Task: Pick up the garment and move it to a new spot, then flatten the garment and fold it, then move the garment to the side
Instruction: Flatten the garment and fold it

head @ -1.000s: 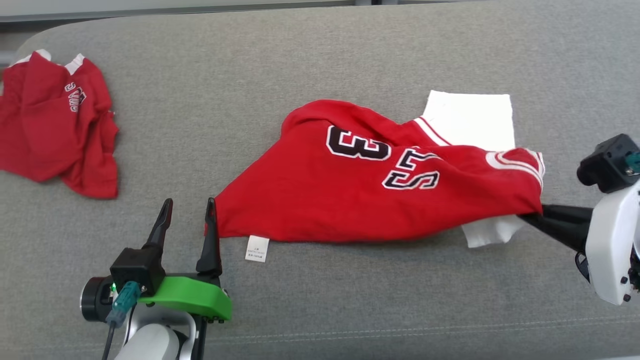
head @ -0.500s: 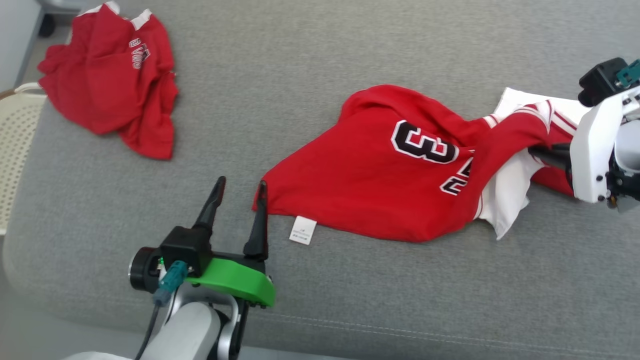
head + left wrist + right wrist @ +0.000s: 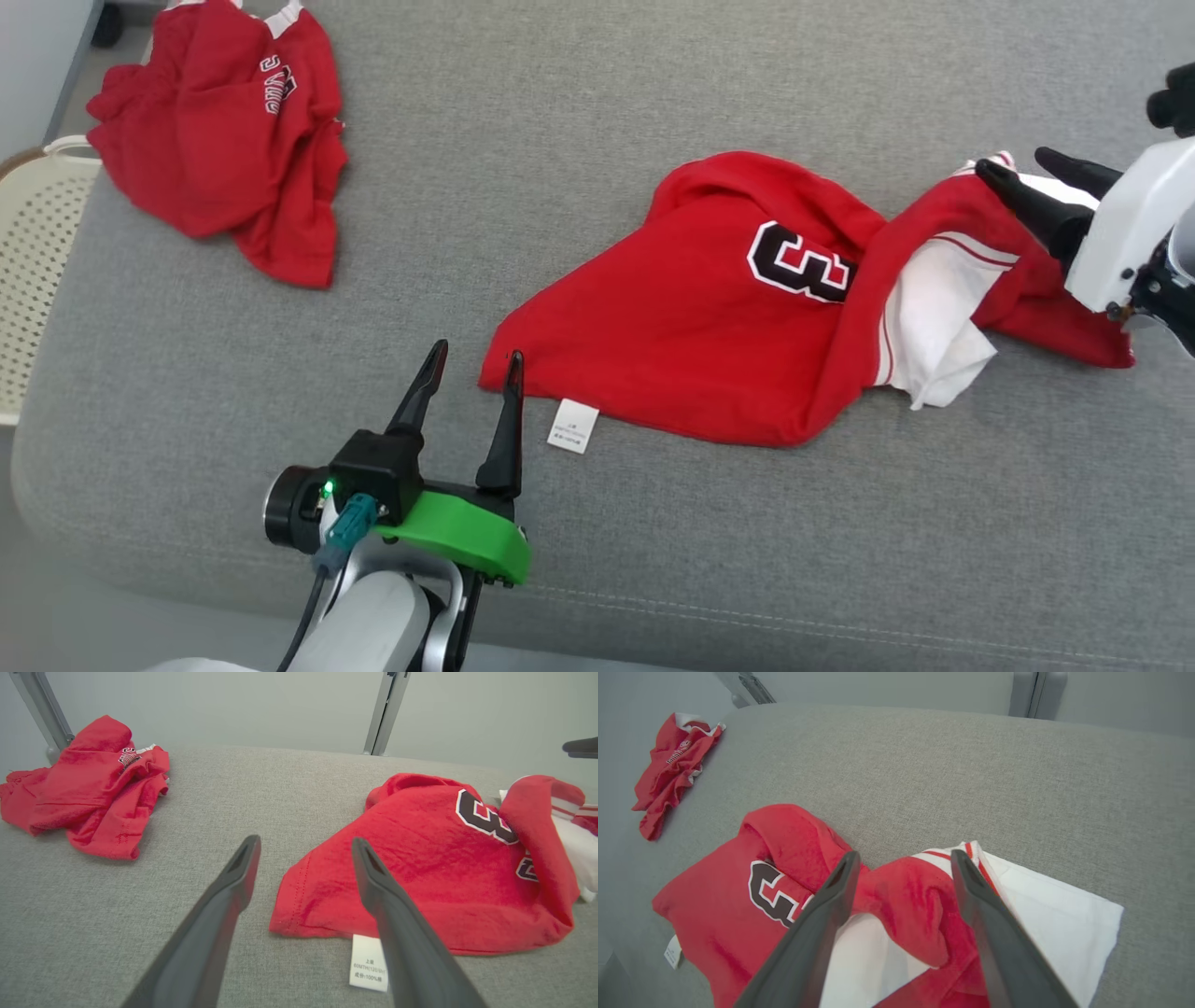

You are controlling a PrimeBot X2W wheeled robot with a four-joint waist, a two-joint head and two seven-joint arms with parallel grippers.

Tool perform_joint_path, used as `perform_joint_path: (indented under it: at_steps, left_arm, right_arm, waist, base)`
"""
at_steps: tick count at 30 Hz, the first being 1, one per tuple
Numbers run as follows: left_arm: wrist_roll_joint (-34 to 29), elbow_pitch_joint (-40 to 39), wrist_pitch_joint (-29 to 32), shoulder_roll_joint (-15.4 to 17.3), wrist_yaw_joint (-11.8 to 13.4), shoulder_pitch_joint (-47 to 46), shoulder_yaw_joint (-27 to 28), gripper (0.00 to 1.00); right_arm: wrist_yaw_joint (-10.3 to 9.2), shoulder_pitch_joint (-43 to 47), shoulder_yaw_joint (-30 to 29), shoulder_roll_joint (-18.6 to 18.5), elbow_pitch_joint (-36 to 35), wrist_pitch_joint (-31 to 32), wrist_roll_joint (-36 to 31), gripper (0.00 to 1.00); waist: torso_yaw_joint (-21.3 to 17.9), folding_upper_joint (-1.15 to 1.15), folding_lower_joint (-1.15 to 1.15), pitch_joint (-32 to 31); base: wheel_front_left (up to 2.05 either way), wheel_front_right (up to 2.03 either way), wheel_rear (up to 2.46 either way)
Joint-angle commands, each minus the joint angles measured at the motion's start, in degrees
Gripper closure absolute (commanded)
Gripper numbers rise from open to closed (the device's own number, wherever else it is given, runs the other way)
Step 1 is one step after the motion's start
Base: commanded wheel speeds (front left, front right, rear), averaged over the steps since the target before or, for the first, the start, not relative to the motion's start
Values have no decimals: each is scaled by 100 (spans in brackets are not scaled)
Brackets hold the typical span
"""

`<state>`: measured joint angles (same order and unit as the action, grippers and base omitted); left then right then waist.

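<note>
The jersey (image 3: pixel 709 327), red with a black-and-white 3, lies rumpled on the grey cushion (image 3: pixel 597 103), from the head view's centre out toward 3 o'clock. Its hem corner points to 7 o'clock, with a white label (image 3: pixel 572 427) just beside it. The far end is folded back over a white cloth (image 3: pixel 934 327), which pokes out from under the red at 5 o'clock of the fold. The right gripper (image 3: pixel 1016 161) stands over that end with jaws spread. In the right wrist view the red fold lies between its fingers (image 3: pixel 822 924), and whether they touch it I cannot tell. The left gripper (image 3: pixel 476 351), jaws wide apart and holding nothing, sits at 7 o'clock of the jersey, one finger at the hem corner. A second red shirt (image 3: pixel 224 140) is bunched at 10 o'clock, well apart. At 9 o'clock, past the cushion's edge, is a pale perforated basket (image 3: pixel 37 280); its contents cannot be told. The left wrist view adds two metal posts (image 3: pixel 385 714) behind the cushion and print on the label, partly readable.
</note>
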<state>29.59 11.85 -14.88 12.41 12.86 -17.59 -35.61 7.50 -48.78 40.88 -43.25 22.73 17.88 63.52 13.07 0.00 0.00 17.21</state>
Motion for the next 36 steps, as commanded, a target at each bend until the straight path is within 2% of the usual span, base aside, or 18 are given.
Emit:
perform_joint_path:
  at_steps: [1, 5, 8, 13, 21, 29, 31, 33, 34, 36]
  left_arm:
    - [-60, -55, -22, 45, 6, 73, -37, 0]
    - [-124, -149, 6, 75, 37, 95, -92, 0]
    - [-154, -199, 40, 92, 64, 85, -113, 0]
    - [-204, -349, 99, 181, 122, 45, -127, 0]
    - [-252, -480, 168, 200, 182, -28, -185, 0]
    - [-205, -455, 121, 165, 184, -36, -187, 0]
    - [-204, -446, 117, 152, 185, -46, -187, 0]
    - [-201, -435, 109, 141, 188, -51, -191, 0]
    - [-202, -434, 109, 135, 192, -56, -194, 0]
    - [-205, -434, 102, 128, 208, -63, -197, 0]
  right_arm:
    - [-2, 391, -177, -130, -166, -491, 339, 0]
    - [-1, 1002, -293, -193, -527, -1085, 728, 0]
    - [-1, 1292, -253, -245, -695, -1328, 761, 0]
    - [-1, 1771, -149, -33, -929, -1832, 823, 0]
    - [-1, 1760, 20, 372, -902, -2005, 1210, 0]
    - [-1, 1569, 245, 417, -748, -2017, 1347, 1]
    - [-1, 1520, 315, 395, -732, -1981, 1364, 15]
    - [-1, 1487, 409, 374, -711, -1917, 1394, 43]
    - [-1, 1455, 442, 367, -724, -1916, 1396, 54]
    - [-1, 1404, 487, 353, -733, -1967, 1398, 60]
  waist:
    - [-414, 0, 0, -192]
    - [-668, 0, 0, -231]
    - [-757, 0, 0, -231]
    - [-852, 0, 0, -169]
    - [-647, 0, 0, -7]
    - [-436, 0, 0, 99]
    - [-408, 0, 0, 113]
    - [-390, 0, 0, 119]
    - [-384, 0, 0, 122]
    - [-377, 0, 0, 125]
  base:
    - [0, 0, 0]
    - [0, 0, 0]
    - [0, 0, 0]
    - [0, 0, 0]
    - [0, 0, 0]
    - [0, 0, 0]
    - [0, 0, 0]
    - [0, 0, 0]
    - [0, 0, 0]
    - [0, 0, 0]
